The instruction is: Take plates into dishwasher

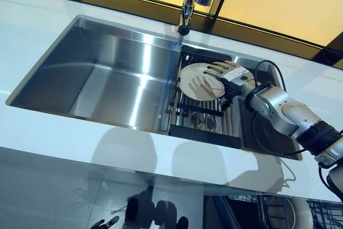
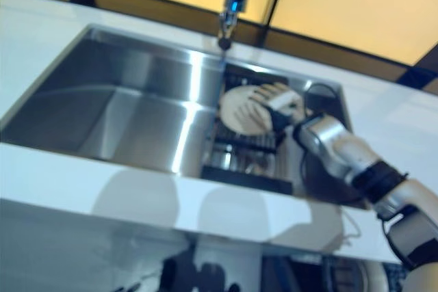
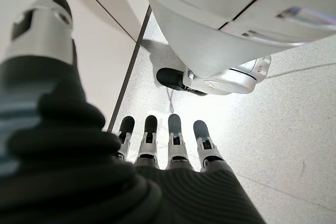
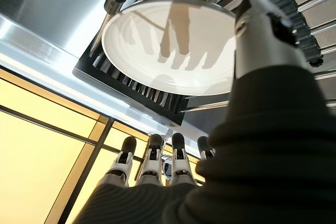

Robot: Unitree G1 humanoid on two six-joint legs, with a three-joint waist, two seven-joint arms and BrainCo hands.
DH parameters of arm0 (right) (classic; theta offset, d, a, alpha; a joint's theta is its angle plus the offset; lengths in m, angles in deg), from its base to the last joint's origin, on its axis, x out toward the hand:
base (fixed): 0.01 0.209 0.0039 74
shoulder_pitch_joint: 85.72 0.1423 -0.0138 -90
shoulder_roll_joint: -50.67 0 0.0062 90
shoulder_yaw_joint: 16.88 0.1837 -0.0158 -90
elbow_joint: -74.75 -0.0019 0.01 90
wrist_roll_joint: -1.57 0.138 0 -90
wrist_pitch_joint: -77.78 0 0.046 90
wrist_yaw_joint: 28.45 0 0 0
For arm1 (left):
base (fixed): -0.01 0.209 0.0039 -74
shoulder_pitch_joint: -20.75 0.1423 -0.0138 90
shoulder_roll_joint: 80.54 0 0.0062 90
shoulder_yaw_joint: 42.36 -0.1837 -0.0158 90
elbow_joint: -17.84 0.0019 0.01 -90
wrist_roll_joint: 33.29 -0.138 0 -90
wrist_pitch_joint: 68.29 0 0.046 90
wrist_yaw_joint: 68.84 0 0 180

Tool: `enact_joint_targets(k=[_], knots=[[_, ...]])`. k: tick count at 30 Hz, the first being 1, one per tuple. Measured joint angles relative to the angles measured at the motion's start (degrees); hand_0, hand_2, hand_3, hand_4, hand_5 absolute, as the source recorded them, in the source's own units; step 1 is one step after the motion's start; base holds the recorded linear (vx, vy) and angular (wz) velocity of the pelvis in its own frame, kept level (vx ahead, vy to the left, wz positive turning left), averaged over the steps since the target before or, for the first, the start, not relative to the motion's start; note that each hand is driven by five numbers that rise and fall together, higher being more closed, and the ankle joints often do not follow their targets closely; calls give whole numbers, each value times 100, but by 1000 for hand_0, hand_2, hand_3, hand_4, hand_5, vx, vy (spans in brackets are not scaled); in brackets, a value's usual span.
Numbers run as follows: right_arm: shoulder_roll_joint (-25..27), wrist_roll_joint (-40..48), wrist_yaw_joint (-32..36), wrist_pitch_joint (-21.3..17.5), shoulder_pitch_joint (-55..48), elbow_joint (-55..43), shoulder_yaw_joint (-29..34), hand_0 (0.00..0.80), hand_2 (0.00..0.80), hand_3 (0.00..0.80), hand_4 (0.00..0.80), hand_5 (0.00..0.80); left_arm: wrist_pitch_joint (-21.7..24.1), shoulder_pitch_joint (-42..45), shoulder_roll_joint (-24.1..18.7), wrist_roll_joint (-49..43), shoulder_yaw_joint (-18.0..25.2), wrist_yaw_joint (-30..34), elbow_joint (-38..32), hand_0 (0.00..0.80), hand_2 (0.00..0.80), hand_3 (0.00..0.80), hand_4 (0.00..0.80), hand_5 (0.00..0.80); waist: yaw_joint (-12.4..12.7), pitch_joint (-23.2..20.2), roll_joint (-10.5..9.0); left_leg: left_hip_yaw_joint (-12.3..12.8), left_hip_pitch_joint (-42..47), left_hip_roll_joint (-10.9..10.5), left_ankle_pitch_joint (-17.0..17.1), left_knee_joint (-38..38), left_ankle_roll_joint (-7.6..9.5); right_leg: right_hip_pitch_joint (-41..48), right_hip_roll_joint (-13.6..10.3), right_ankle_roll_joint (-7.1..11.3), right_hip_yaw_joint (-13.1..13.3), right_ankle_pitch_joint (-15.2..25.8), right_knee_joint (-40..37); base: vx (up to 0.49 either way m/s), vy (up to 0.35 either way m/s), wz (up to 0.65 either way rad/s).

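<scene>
A round cream plate (image 1: 194,83) lies tilted on the dark ribbed drying rack (image 1: 203,117) in the right part of the sink. My right hand (image 1: 229,74) hovers at the plate's right edge, open with straight fingers, and casts its shadow on the plate. In the right wrist view the thumb (image 4: 261,30) sits beside the plate's (image 4: 152,32) rim, while the fingers (image 4: 152,158) point past it. I cannot tell if the thumb touches the rim. My left hand (image 3: 173,137) shows in the left wrist view and at the bottom edge of the left eye view, open, hanging low towards the pale floor.
A deep steel basin (image 1: 107,73) takes up the sink's left side, with the faucet (image 1: 188,9) at the back. White counter (image 1: 53,138) surrounds the sink. Below the counter's front edge at the lower right, a wire rack (image 1: 278,213) shows.
</scene>
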Motion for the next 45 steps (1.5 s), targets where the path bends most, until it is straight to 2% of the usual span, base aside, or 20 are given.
enact_joint_targets(k=[7, 12, 17, 25, 30, 40, 41, 42, 43, 44, 45], knots=[[-52, -117, 18, 155, -1, 76, -3, 0, 0, 0, 0, 0, 3, -40, 0, 9, -4, 2, -9, 0, 0, 0, 0, 0, 2, 8, 12, -2, -97, 1, 4, 4, 3, -95, 1, 0, 0, 4, 0, -32, 15, 0], [-126, -213, 26, 226, 0, 98, -176, 0, 0, 0, 0, 0, 11, -66, 1, 206, -31, -2, -131, 0, 0, 0, 0, 0, 23, 110, 89, -7, -195, -10, 15, 6, 12, -185, -6, 0, -3, 7, 1, -42, 10, 1], [-220, -232, 123, 287, 0, 169, -238, 0, 0, 0, 0, 0, 12, -203, 5, 244, -110, 0, -172, 0, 0, 0, 0, 0, 73, 366, 179, -16, -222, -13, 24, 5, 12, -207, -6, 0, -12, 7, 1, -24, 8, 0], [-254, -474, 69, 439, 37, 361, -247, 0, 0, 0, 0, 0, 57, -275, 3, 302, -124, 11, -179, 0, 0, 0, 0, 0, 173, 539, 238, -26, -306, -16, 28, 8, 12, -283, -8, 0, -27, 7, 1, -4, 1, 0], [-288, -898, 61, 451, 104, 410, -304, 0, 0, 0, 0, 0, 83, -279, 2, 417, -210, 16, -213, 0, 0, 0, 0, 0, 171, 561, 269, -43, -330, -17, 44, 9, 9, -298, -8, 2, -38, 10, 0, -43, 29, 1], [-284, -1124, -3, 582, 373, 709, -417, 0, 0, 0, 0, 0, 117, -280, 7, 452, -230, 17, -345, 0, 0, 0, 0, 0, 152, 574, 290, -72, -518, -7, 120, 37, 12, -467, 1, -6, -47, 86, 0, -5, 3, 0], [-282, -1132, -3, 605, 399, 777, -437, 107, 107, 107, 107, 107, 117, -281, 8, 452, -231, 16, -361, 0, 0, 0, 0, 0, 150, 574, 292, -73, -522, -8, 129, 38, 14, -471, 1, -7, -47, 97, 0, 0, 0, 0], [-281, -1151, 3, 608, 411, 811, -456, 151, 151, 151, 151, 151, 117, -281, 9, 453, -234, 13, -368, 0, 0, 0, 0, 0, 152, 575, 295, -73, -522, -9, 132, 38, 17, -470, 0, -7, -47, 101, 0, 0, 0, 0], [-279, -1224, -4, 608, 412, 810, -466, 442, 442, 442, 442, 442, 117, -281, 9, 453, -235, 11, -369, 0, 0, 0, 0, 0, 149, 578, 300, -73, -523, -8, 137, 37, 20, -472, -1, -3, -47, 106, -1, 0, 0, 0], [-279, -1238, -22, 608, 416, 809, -473, 549, 549, 549, 549, 549, 117, -282, 10, 454, -235, 11, -371, 0, 0, 0, 0, 0, 148, 583, 309, -74, -523, -9, 139, 37, 21, -472, -3, 0, -46, 108, -1, 0, 0, 0], [-280, -1338, -57, 609, 450, 818, -496, 784, 784, 784, 784, 784, 116, -282, 13, 458, -247, 11, -378, 0, 0, 0, 0, 0, 149, 603, 341, -77, -526, -10, 150, 37, 18, -474, -4, 10, -46, 113, -1, -25, 30, 0]])
